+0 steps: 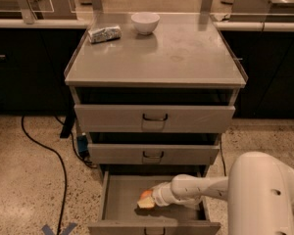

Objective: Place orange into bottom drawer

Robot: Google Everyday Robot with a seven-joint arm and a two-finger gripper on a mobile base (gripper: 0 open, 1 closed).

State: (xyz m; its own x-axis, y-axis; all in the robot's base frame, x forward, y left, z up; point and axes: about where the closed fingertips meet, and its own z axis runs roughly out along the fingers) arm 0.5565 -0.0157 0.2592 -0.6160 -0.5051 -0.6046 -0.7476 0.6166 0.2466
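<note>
The bottom drawer is pulled open, showing its plain grey floor. My white arm reaches into it from the right. My gripper is low inside the drawer, near its middle, shut on the orange. The orange is small, round and reddish, and it sits at the gripper's tip, just above or on the drawer floor; I cannot tell if it touches.
The two upper grey drawers are closed. A white bowl and a silver packet lie on the cabinet top. A black cable runs over the floor at left. My white body fills the lower right.
</note>
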